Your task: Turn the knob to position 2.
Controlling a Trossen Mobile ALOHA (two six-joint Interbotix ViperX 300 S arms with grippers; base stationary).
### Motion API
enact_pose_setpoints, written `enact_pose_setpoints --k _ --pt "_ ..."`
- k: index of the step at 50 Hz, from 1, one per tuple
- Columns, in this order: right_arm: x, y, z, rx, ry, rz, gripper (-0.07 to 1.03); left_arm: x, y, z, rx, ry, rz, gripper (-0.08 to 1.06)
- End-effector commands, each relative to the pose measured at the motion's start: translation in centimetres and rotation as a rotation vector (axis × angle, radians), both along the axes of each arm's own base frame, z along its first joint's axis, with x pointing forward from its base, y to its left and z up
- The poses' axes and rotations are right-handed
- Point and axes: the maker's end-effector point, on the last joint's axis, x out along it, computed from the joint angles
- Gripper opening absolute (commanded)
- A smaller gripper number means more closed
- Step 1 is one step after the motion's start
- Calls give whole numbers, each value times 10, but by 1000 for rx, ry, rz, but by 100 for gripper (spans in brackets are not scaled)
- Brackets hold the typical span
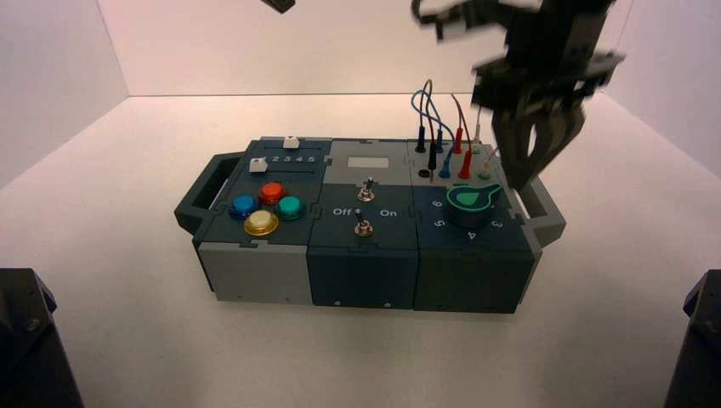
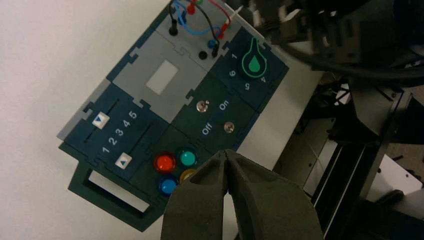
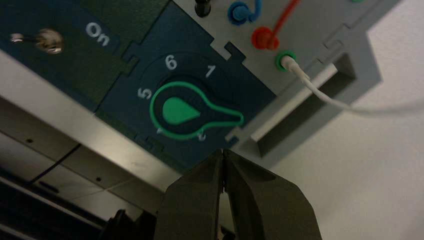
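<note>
The knob (image 1: pixel 469 202) (image 3: pixel 180 111) (image 2: pixel 254 62) sits at the right end of the box, dark with a green teardrop pointer. In the right wrist view its tip lies past the digit 1 (image 3: pixel 210 71), and position 2 is hidden under that tip. My right gripper (image 1: pixel 520 177) (image 3: pixel 223 152) hangs shut and holds nothing, just to the right of the knob and above the box's right handle, clear of the knob. My left gripper (image 2: pixel 226 152) is shut and holds nothing, high over the front of the box near the push buttons.
Plugged wires (image 1: pixel 442 127) rise behind the knob. Two toggle switches (image 1: pixel 366 208) stand in the middle panel between Off and On. Coloured push buttons (image 1: pixel 265 208) and two sliders (image 2: pixel 111 140) take up the left end. A handle (image 1: pixel 544 212) juts out beside the knob.
</note>
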Motion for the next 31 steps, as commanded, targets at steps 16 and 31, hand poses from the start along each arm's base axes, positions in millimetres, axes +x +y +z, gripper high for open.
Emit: enact_pose_setpoints --k 16,31 --pt "11 -17 57 116 -154 -94 -2 26 -11 12 -52 -100 41 -3" --pt "5 -19 62 133 -170 -98 -2 26 -11 9 -47 -94 41 -3"
